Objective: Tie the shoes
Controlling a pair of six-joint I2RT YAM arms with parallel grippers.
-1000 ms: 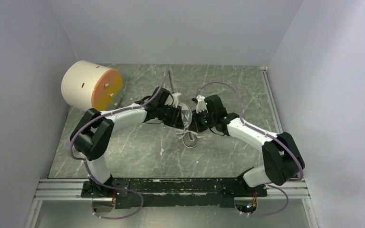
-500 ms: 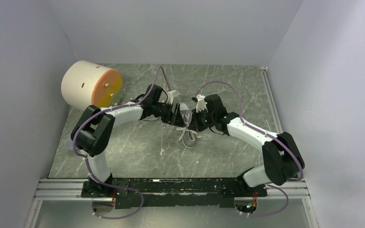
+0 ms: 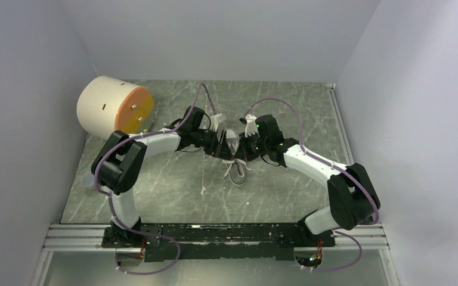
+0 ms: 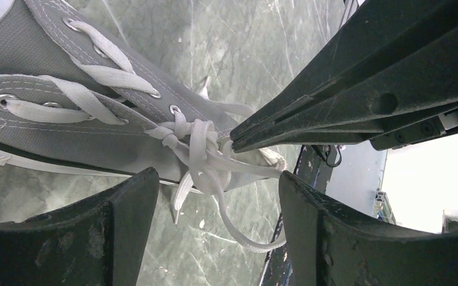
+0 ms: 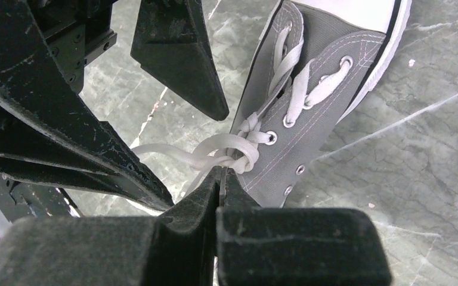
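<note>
The shoe is a small grey canvas sneaker lying mid-table between both grippers; its grey side and eyelet row fill the wrist views. Its white laces meet in a knot. My left gripper stands open just short of the knot, and a loose lace loop hangs between its fingers untouched. My right gripper is shut, its tips pinching lace right at the knot. In the left wrist view its closed fingers point at the knot.
A cream cylinder with an orange face lies at the back left. Grey walls close in the marbled tabletop on three sides. An aluminium rail runs along the near edge by the arm bases.
My left gripper has opened and let go of the lace, and its wrist drew slightly left. The right gripper stayed shut at the knot, shifting a little farther back.
</note>
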